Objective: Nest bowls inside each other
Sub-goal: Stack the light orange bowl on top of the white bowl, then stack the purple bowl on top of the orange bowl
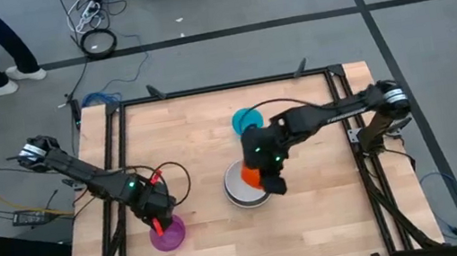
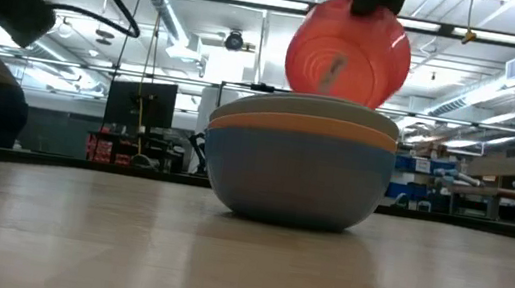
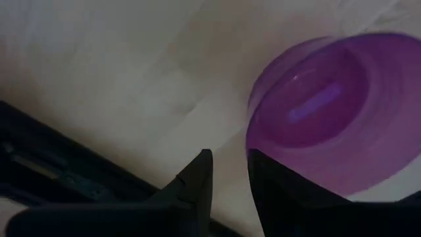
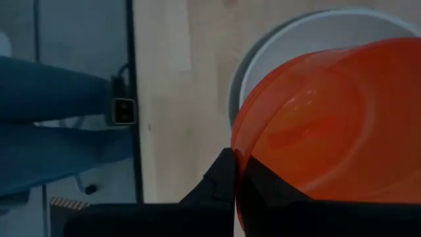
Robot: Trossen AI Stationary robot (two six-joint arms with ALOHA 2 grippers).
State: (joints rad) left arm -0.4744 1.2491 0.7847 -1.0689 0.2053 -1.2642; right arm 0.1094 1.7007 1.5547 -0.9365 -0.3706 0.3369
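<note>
I've got the left gripper (image 1: 163, 221) down near the table's (image 1: 317, 233) front-left corner, jaws part-way closed across the rim of the small purple bowl (image 1: 168, 236): one finger inside, one outside. It isn't pinched yet.

Further in, around the table's middle, sits the stack (image 2: 300, 165): blue-grey bowl at the bottom, an orange band above it, pale rims on top, the white bowl (image 4: 289, 46) uppermost. My right gripper (image 1: 265, 177) is shut tight on the rim of the small red-orange bowl (image 2: 349, 51), holding it tilted in the air right over that stack.

So the step in hand, as I read it, is dropping red-orange into the nest. Next I need to level it, centre it over the white bowl and lower before letting go, or it will land cocked on a rim.

Beyond, towards the back edge, the small teal bowl (image 1: 246, 120) waits alone.

All of them are smooth, glossy round plastic; the red-orange one is thin enough to glow under the lights.
</note>
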